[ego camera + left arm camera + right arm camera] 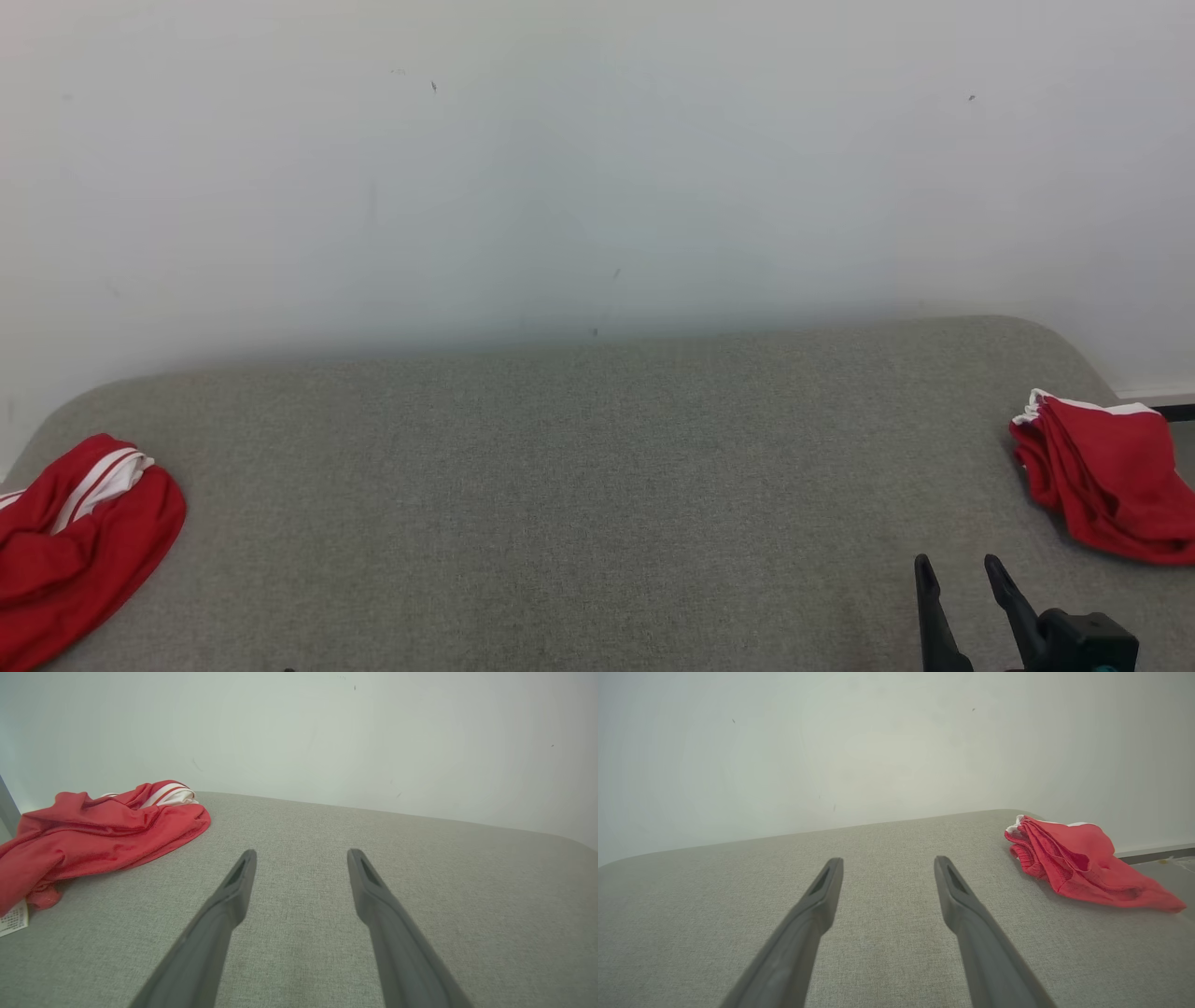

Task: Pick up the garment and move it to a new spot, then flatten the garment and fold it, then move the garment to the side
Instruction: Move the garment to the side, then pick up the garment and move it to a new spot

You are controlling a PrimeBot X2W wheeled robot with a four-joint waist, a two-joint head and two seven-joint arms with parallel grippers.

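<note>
As both point forward, left pincer (pixel 302 850) agape, right pincer (pixel 888 858) agape

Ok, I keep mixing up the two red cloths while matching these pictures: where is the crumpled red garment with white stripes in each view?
Head view: striped garment, lower left corner, on the grey cushion.
Left wrist view: striped garment at far left, left of the open left gripper.
Right wrist view: the red cloth at the right is the other garment.
Shared landmark: the cushion's back edge against the white wall.
</note>
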